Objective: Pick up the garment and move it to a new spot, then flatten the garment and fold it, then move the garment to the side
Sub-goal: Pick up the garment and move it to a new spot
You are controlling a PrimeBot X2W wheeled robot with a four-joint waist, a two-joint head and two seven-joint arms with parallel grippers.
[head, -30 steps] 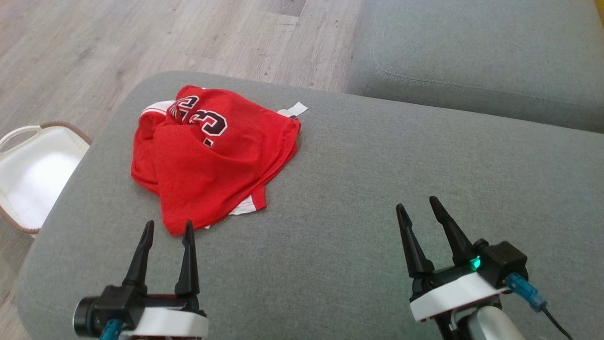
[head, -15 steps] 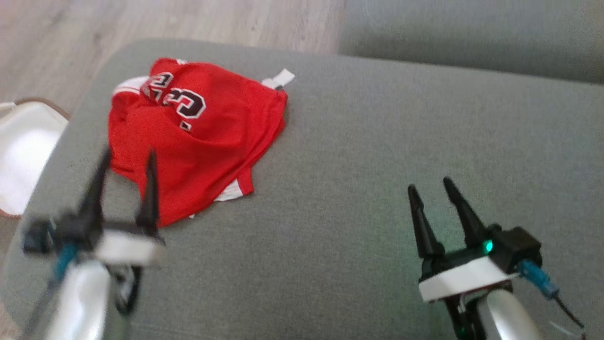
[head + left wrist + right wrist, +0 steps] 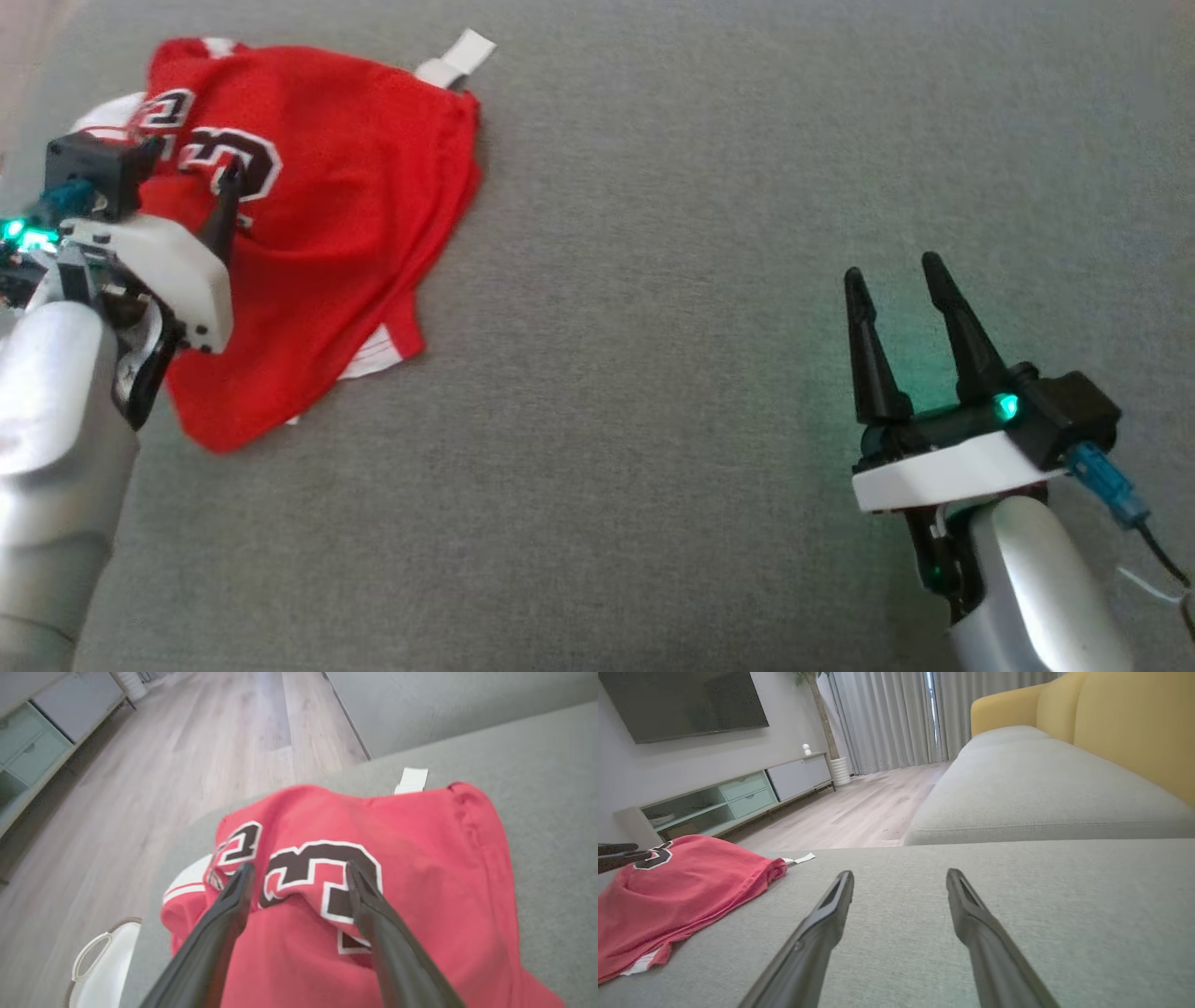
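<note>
Head view: a crumpled red basketball jersey lies in the upper left of the frame on a grey sofa cushion, with a white tag poking from its top edge. Left wrist view: the left gripper hangs over the jersey with its jaws spread wide, straddling a raised wrinkle at the black-and-white number. Whether the tips touch cloth I cannot tell. At lower right of the head view the right gripper, jaws also spread and empty, sits well apart over bare cushion. The pickup looks about to begin. To do it well, sink the tips either side of that wrinkle, pinch several layers, then lift until the hem clears the cushion.
</note>
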